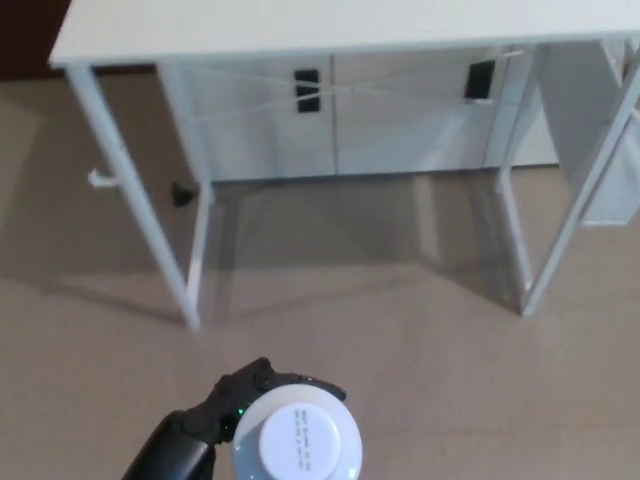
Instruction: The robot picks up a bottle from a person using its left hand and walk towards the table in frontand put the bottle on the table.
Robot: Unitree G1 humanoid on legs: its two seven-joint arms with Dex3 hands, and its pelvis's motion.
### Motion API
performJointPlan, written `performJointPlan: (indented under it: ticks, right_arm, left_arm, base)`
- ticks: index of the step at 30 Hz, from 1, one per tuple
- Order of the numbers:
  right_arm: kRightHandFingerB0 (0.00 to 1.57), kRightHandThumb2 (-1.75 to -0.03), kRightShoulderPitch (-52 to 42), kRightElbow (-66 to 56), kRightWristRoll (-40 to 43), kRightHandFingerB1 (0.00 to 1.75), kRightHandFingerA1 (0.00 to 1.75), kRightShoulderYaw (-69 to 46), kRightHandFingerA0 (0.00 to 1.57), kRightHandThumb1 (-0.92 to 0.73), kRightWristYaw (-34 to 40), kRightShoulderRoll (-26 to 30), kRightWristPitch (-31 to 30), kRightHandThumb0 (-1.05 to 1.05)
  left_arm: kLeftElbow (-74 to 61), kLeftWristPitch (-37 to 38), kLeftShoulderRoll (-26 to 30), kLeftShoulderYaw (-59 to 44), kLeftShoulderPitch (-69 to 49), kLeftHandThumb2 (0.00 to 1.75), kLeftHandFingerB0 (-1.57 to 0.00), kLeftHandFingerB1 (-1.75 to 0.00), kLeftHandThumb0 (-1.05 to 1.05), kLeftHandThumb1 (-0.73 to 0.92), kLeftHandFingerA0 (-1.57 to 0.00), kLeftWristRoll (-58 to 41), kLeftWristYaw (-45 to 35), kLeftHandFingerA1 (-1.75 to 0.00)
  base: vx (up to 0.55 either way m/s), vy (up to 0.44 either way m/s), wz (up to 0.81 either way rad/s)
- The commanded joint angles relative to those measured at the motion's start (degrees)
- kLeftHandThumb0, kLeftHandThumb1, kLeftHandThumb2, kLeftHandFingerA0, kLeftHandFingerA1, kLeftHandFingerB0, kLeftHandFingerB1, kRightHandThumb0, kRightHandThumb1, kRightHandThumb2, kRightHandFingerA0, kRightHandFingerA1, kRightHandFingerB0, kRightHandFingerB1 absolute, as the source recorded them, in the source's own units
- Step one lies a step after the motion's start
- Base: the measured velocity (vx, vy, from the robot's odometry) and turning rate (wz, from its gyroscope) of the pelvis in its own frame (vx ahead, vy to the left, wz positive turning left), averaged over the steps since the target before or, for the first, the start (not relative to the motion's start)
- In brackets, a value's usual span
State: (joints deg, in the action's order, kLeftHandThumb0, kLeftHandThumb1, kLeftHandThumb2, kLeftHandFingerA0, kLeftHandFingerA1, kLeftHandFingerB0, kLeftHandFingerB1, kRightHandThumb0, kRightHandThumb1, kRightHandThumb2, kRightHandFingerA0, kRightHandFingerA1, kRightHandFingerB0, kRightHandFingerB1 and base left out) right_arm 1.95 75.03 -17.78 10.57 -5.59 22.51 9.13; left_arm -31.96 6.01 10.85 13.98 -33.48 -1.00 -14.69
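A beige floor (400, 350) stretches ahead to a white table (300, 30) on thin legs, set before white cabinets with two black handles (307, 90). At the bottom edge, the left hand (232, 398) grasps a white-capped bottle (298, 440), seen from above, over the floor and well short of the table.

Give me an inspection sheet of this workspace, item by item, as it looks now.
Surface: white table ahead, nothing on the visible part.
Job's things: white bottle, seen from above, held over the floor.
Clutter: small dark object on the floor near the table's left leg.
Hands: left robot hand shut on the bottle; right robot hand not in view.
Cables: thin pale lines under the table, cable or brace unclear.
Surroundings: beige floor; white cabinets behind the table.
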Motion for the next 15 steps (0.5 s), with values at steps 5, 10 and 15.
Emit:
performJointPlan:
  ticks: [5, 10, 15]
  right_arm:
    - [0.52, -0.62, 0.4, 0.3, 0.4, 0.43, 0.50, -0.8, 0.62, -0.75, -1.0, 0.1, 0.3, -0.36]
    - [0.51, -0.62, 0.1, -0.2, 0.9, 0.43, 0.51, -1.3, 0.61, -0.75, -1.8, 0.4, 0.7, -0.35]
    - [0.51, -0.62, -0.7, 0.0, 0.6, 0.42, 0.49, -1.5, 0.61, -0.76, -1.7, 0.5, 0.5, -0.36]
  left_arm:
    - [-0.5, 0.8, -0.2, -0.4, 1.1, 0.75, -0.77, -1.08, -0.19, 0.79, -0.89, -1.8, 0.0, -1.50]
    - [-0.3, 2.3, 0.0, -0.3, 0.9, 0.71, -0.76, -1.06, -0.17, 0.79, -0.95, 1.2, 1.2, -1.47]
    - [-0.8, 1.7, -0.1, 0.2, 0.4, 0.70, -0.77, -1.07, -0.17, 0.79, -0.93, 0.6, 1.2, -1.48]
  base:
    - [0.57, 0.148, -0.62]
    - [0.43, 0.063, -0.01]
    - [0.32, -0.141, 0.44]
